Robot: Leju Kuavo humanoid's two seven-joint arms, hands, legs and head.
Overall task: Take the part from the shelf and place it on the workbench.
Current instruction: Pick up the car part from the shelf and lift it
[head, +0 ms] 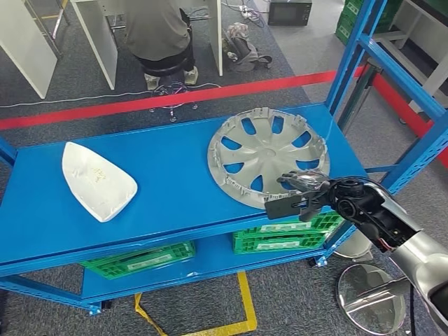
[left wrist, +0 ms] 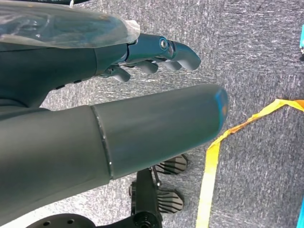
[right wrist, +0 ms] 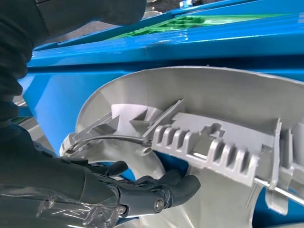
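Observation:
A silver wheel cover [head: 264, 150] lies inner side up on the right part of the blue shelf [head: 169, 161]. My right hand [head: 301, 192] is at its near right rim, with fingers reaching over the inner face and the thumb along the front edge. In the right wrist view the dark fingers [right wrist: 168, 187] lie stretched out just beside the ribbed clips of the wheel cover [right wrist: 222, 99], not closed on it. A white curved part [head: 98, 182] lies on the shelf's left side. My left hand [left wrist: 154, 54] hangs over the grey floor, fingers apart, holding nothing.
Green crates [head: 280, 234] sit on the lower shelf level. Blue shelf uprights [head: 348, 59] rise at the right. A person sits on a stool [head: 158, 35] behind the shelf. A round metal base [head: 369, 297] stands on the floor under my right arm. Yellow tape [head: 246, 301] marks the floor.

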